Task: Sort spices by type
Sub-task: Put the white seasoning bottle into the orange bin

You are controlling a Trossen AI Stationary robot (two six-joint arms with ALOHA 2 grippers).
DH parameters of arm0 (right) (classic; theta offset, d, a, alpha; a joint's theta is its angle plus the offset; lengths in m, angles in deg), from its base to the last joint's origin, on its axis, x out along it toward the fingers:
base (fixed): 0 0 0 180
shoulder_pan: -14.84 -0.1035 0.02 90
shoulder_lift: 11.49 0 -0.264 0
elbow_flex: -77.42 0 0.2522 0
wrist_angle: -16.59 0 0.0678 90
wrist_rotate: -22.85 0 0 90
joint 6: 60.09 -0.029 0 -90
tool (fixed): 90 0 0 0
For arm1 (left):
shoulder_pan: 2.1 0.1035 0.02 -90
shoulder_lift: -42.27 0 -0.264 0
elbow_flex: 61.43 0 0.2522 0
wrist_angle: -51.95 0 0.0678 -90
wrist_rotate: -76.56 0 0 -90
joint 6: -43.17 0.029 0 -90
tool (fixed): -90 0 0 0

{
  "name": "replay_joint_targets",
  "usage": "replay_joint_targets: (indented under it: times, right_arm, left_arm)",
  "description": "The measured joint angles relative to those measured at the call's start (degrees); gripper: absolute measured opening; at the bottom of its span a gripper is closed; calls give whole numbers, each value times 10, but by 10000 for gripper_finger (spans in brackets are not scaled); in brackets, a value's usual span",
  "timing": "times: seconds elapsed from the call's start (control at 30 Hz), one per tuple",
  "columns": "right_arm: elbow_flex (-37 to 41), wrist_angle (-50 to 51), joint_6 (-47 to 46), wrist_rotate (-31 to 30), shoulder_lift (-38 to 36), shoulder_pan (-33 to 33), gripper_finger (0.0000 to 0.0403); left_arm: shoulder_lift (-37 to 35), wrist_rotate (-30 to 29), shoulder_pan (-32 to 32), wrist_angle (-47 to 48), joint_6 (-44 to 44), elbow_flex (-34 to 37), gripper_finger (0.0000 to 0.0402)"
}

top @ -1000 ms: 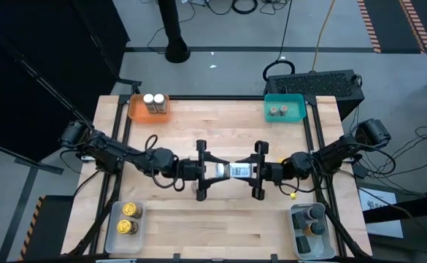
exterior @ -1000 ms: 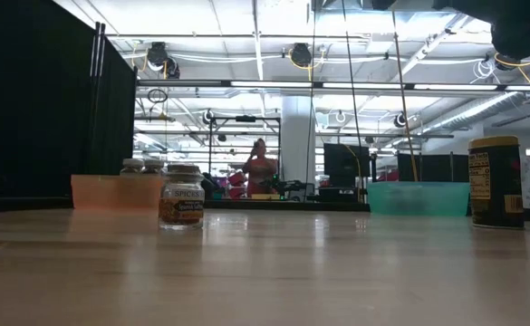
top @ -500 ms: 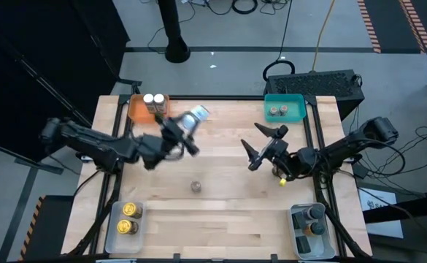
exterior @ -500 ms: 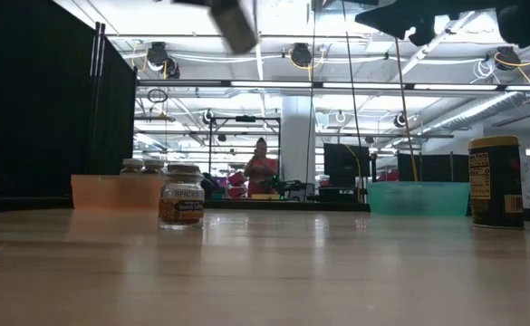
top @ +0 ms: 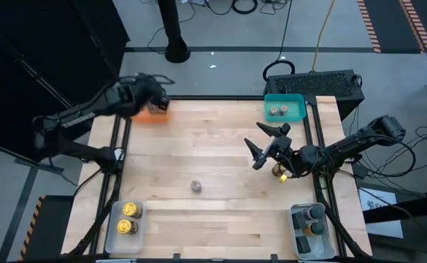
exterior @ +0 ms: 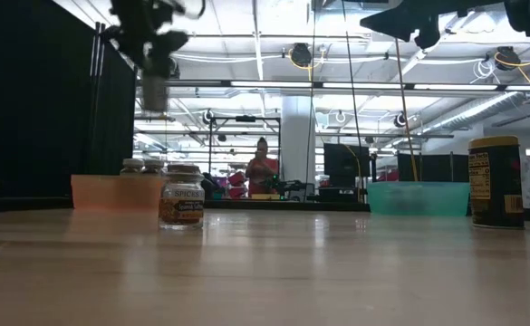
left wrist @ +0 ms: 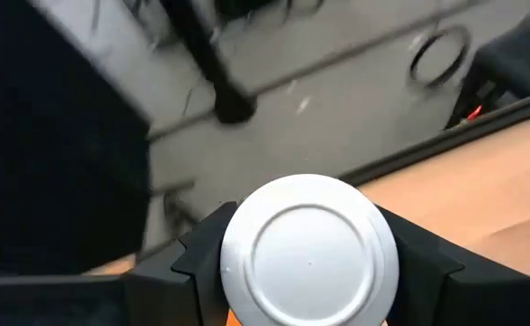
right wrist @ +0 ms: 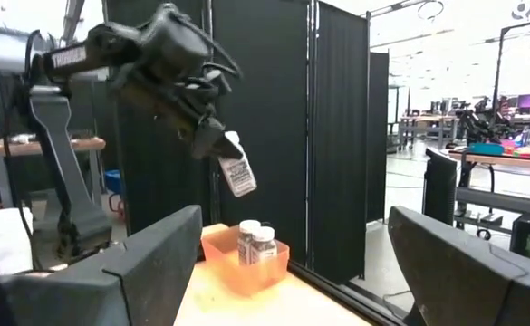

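Observation:
My left gripper (top: 149, 98) hangs high over the orange tray (top: 157, 117) at the table's far left corner, shut on a white-lidded spice jar (right wrist: 237, 172). The jar's lid (left wrist: 308, 251) faces the left wrist view. Two white-topped jars (right wrist: 255, 243) stand in that tray. My right gripper (top: 266, 143) hovers right of the table's middle, open and holding nothing. A lone grey-lidded jar (top: 196, 186) stands on its base on the wood. My left gripper pinches the jar between its two fingers (left wrist: 414, 263), one on each side, at the end near the lid (right wrist: 229, 145). The fingers slant downward from above. The jar sticks out below them, tilted, lifted clear above the orange tray.
A teal tray (top: 285, 107) at the far right holds two grey-lidded jars. A clear tray (top: 125, 219) at the near left holds gold jars; another clear tray (top: 312, 226) at the near right holds dark ones. A dark jar (exterior: 496, 181) stands under my right arm.
A second ago both grippers met at the table's middle with the jar between them. My right gripper has let go, opened wide, tipped up and drawn back slightly toward the right. My left gripper has swung the jar up toward the far left corner, turning as it went.

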Motion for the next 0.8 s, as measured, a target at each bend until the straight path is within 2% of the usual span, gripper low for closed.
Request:
replay_joint_targets:
  times: [0.1, 0.33, 0.57, 0.67, 0.8]
  right_arm:
    - [0, 10, 0, 0, 0, 0, 336]
    - [0, 21, -6, 2, 0, 4, 336]
    - [0, 41, -17, 4, 0, 4, 336]
    - [0, 41, -19, 11, 0, 4, 336]
    - [0, 40, -26, 30, 0, 5, 336]
  left_arm:
    - [3, 49, 57, 21, 7, -10, 206]
    - [3, 119, 158, 54, 13, -10, 206]
    - [3, 141, 208, 79, 3, -6, 206]
    - [3, 165, 219, 71, -1, 22, 206]
    - [3, 164, 238, 46, -1, 71, 206]
